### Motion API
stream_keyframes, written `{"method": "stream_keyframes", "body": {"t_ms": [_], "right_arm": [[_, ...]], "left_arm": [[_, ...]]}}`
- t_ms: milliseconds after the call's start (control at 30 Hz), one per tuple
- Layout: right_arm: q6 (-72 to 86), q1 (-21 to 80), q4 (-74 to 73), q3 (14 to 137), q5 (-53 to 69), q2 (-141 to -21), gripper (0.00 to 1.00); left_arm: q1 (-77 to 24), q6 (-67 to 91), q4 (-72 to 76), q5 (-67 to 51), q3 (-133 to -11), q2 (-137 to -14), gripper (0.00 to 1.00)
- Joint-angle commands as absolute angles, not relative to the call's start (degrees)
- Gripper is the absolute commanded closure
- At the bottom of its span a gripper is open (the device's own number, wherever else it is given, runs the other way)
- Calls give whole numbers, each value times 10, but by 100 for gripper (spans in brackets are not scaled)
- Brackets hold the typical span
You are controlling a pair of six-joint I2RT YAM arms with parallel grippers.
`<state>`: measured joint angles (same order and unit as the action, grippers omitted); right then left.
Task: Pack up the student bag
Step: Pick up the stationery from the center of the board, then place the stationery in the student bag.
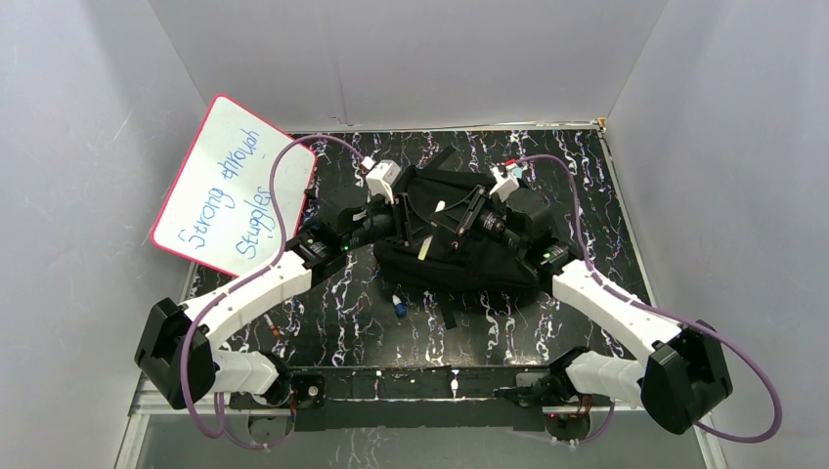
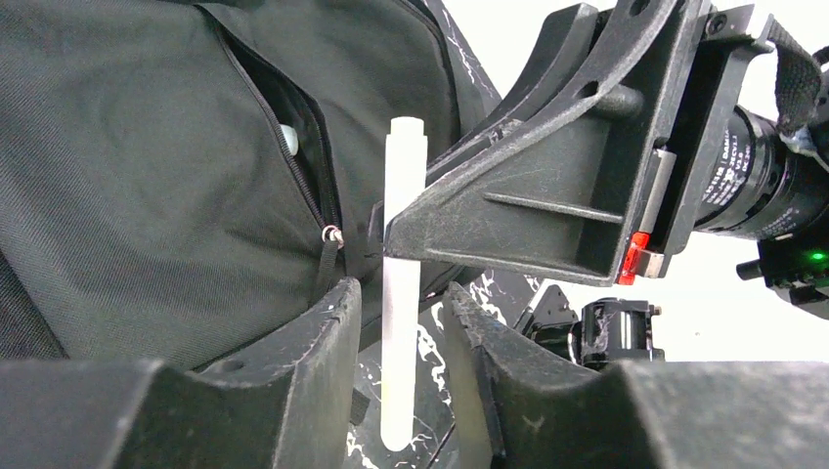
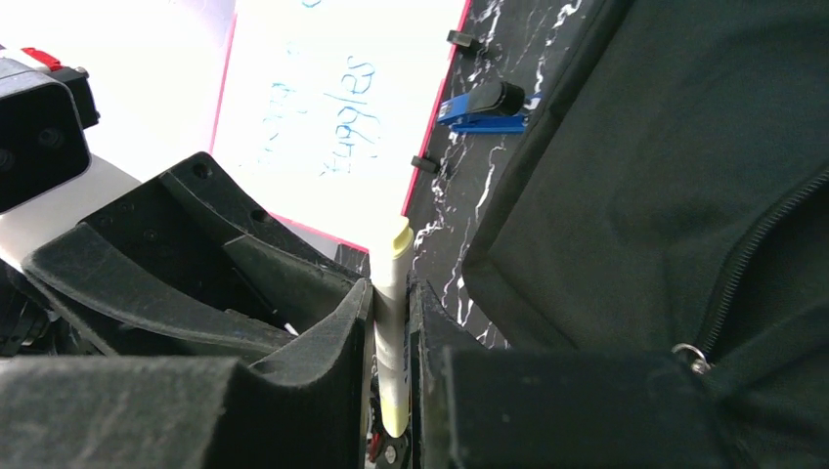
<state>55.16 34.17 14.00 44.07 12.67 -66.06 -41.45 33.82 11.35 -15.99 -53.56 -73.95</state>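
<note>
The student bag [image 1: 459, 256], a black backpack, lies in the middle of the marble-patterned table. Both grippers meet above it around a white marker [image 1: 422, 249]. In the right wrist view my right gripper [image 3: 391, 293] is shut on the marker [image 3: 394, 259], which stands upright between its fingers. In the left wrist view the same marker [image 2: 401, 186] hangs between the fingers of my left gripper [image 2: 401, 293], with a gap on each side. A finger [image 2: 528, 215] of the right gripper crosses it higher up. A bag pocket [image 2: 293, 147] is unzipped, with something pale inside.
A pink-edged whiteboard [image 1: 235, 186] with blue writing leans against the left wall. A small blue-capped pen [image 1: 399, 307] lies on the table in front of the bag. White walls enclose the table on three sides.
</note>
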Motion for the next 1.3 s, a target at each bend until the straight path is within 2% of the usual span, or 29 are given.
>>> {"method": "stream_keyframes", "body": {"t_ms": [0, 233, 500, 767, 1267], "right_arm": [[529, 344, 100, 448, 46, -612, 98], [539, 343, -75, 456, -216, -506, 100], [583, 343, -219, 460, -406, -410, 100], [574, 343, -255, 459, -431, -383, 100], [555, 343, -235, 447, -409, -382, 100]], "left_arm": [[-417, 326, 102, -161, -576, -738, 64], [-417, 294, 42, -116, -634, -770, 62], [-422, 241, -91, -68, -785, -935, 62], [-452, 192, -161, -19, -885, -1043, 61], [-467, 174, -182, 33, -943, -1079, 58]]}}
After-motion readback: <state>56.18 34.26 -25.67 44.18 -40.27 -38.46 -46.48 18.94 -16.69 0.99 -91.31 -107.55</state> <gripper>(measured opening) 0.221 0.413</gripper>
